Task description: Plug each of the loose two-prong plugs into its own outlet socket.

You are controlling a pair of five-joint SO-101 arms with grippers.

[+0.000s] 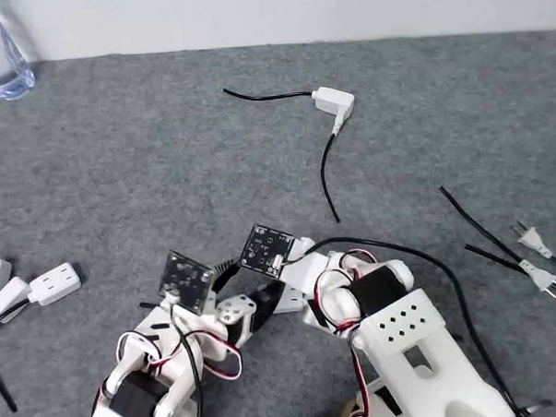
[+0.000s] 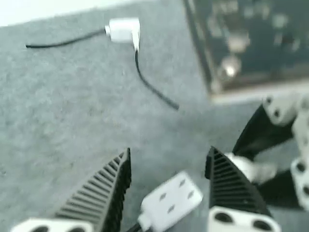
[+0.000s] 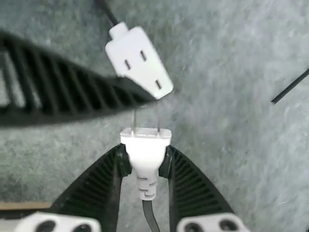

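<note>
Right wrist view tells best which step is in hand: the right gripper [image 3: 145,153] is clamped on a white plug [image 3: 145,137]. Its two prongs point at a white socket [image 3: 140,63] lying just ahead, not yet touching it. A black finger [image 3: 72,96] of the left gripper crosses in front of that socket.

From the left wrist view, the left gripper [image 2: 169,158] has its fingers apart, one on each side of this socket with a gap at both sides. I judge that the socket is not held yet. The next move probably calls for these fingers to close and steady the socket, then a straight push of the prongs into one pair of slots.

The high view covers this meeting place with the arms, near the front edge of the table [image 1: 165,158]. It adds the wider picture: a loose plug [image 1: 531,237] and a second loose plug [image 1: 542,275] by the right edge, a second socket [image 1: 333,103] near the far edge, and a third socket [image 1: 55,283] at the left edge.
</note>
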